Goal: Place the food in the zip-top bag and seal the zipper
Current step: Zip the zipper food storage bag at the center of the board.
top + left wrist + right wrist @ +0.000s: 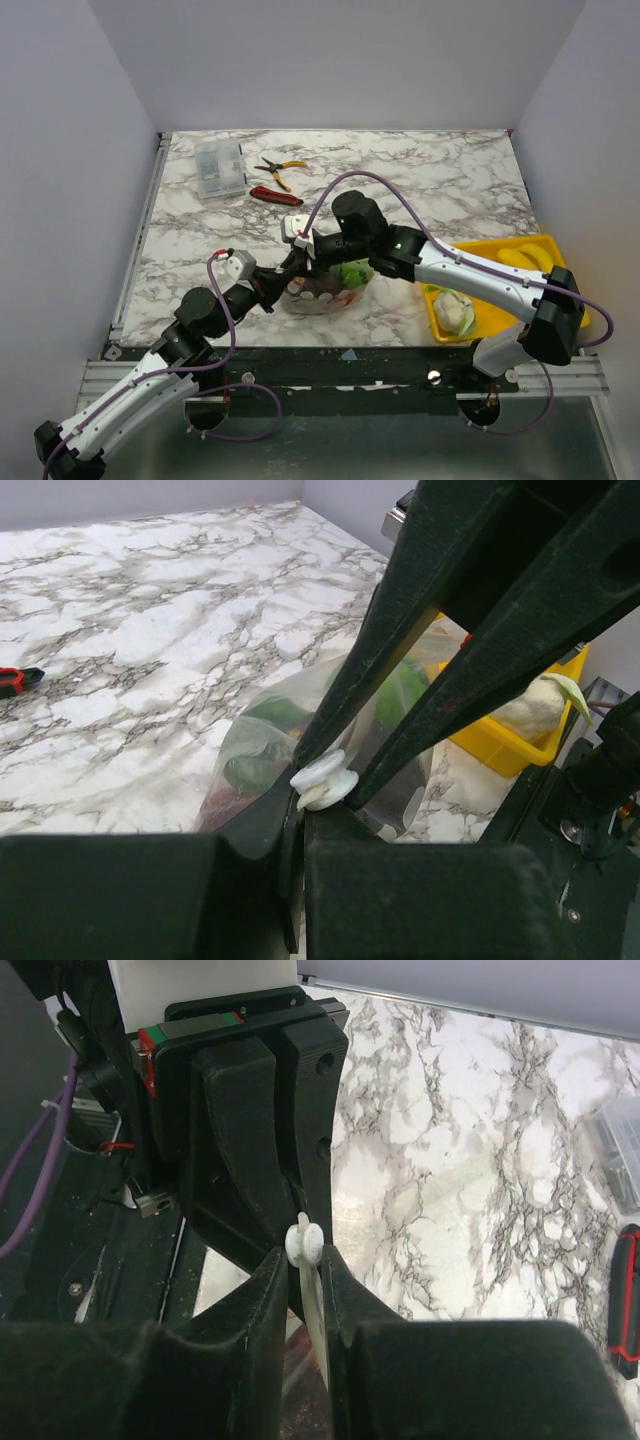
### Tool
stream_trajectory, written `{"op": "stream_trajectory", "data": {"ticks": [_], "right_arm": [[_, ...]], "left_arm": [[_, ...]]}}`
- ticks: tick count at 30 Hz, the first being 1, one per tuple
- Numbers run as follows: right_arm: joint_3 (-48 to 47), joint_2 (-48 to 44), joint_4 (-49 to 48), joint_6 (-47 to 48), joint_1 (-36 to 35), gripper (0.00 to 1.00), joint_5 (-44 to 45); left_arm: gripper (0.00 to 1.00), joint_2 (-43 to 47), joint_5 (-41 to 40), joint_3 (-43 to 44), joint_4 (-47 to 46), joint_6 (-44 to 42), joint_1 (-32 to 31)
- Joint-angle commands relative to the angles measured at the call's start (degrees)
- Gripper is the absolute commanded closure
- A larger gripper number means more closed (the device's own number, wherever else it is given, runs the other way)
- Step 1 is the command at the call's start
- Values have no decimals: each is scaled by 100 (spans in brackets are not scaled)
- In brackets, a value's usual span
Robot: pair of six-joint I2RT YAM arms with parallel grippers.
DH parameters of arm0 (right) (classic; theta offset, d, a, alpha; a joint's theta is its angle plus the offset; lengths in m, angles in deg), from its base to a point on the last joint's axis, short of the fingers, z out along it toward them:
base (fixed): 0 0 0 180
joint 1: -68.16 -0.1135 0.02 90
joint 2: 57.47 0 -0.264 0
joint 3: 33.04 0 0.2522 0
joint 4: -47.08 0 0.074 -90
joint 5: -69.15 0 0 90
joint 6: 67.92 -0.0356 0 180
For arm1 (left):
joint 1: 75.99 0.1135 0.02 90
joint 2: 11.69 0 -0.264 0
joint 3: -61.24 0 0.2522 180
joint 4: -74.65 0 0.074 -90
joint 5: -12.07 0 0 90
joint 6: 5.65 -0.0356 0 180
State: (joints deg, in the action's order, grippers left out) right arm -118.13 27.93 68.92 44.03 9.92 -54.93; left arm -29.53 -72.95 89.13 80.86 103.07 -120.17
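The zip-top bag (325, 292) lies on the marble near the table's front middle, with green (351, 272) and red (318, 297) food inside. Both grippers meet at its left upper corner. My left gripper (287, 276) is shut on the bag's edge (262, 748), its tips just under a white zipper slider (325, 780). My right gripper (303, 259) is closing on the slider (303, 1243) at its fingertips. The pale leafy food (455, 312) lies in the yellow tray (548, 245), outside the bag.
The yellow tray at the right also holds yellow pieces (518, 258). A clear compartment box (220, 168), pliers (279, 168) and a red-handled tool (275, 195) lie at the back left. The two wrists are close together over the bag.
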Motion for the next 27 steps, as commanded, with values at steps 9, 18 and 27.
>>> {"op": "stream_trajectory", "data": {"ticks": [9, 18, 27], "right_arm": [[23, -56, -264, 18, -24, 100, -100], [142, -106, -478, -292, 154, 100, -638], [291, -167, -573, -388, 154, 100, 66]], "left_arm": [[80, 103, 205, 32, -36, 144, -11], [73, 334, 211, -121, -186, 205, -11], [100, 455, 128, -91, -113, 184, -16]]}}
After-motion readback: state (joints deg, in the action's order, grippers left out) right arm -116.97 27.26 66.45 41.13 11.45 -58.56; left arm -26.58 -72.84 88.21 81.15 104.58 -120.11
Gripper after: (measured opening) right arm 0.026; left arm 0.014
